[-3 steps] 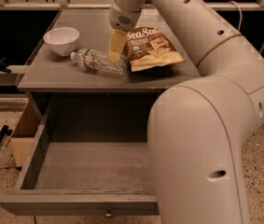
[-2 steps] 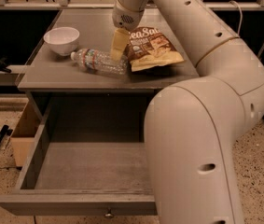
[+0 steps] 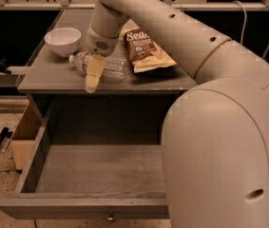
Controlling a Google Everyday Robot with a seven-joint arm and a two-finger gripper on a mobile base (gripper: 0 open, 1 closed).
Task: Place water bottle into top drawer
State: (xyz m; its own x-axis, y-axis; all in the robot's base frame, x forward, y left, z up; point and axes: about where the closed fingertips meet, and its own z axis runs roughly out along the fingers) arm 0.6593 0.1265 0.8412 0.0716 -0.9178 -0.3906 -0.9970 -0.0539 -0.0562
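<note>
**A:** Where is the claw right now?

**B:** The claw [image 3: 91, 80] hangs from the arm's wrist over the front left part of the grey surface [image 3: 43, 75], pointing down. Its pale tip reaches close to the surface's front edge.

**A:** And the water bottle?

**B:** The water bottle [image 3: 112, 68] lies on its side on the surface, lengthwise from left to right. Its narrower end points left, toward the white bowl [image 3: 62, 40]. The claw crosses in front of the bottle's left half, so the two overlap in this view.

**A:** Is the claw grasping it?

**B:** I cannot tell whether it is released or clenched. The bottle rests flat on the surface, and the claw seems to sit just in front of it or against it, though the angle leaves that unsure.

**A:** What else is up there?

**B:** A brown and cream snack bag [image 3: 146, 49] lies just right of the bottle, partly under the arm. The bowl stands upright behind and to the left of the bottle, near it but apart.

**A:** And the top drawer?

**B:** The top drawer [image 3: 77, 207] is pulled well out below the surface. Its grey floor is in view, and a small metal knob [image 3: 109, 217] sits on the front panel. The bottle is above it, on the surface, not in it. A cardboard box [image 3: 22, 137] sits on the floor to the drawer's left.
</note>
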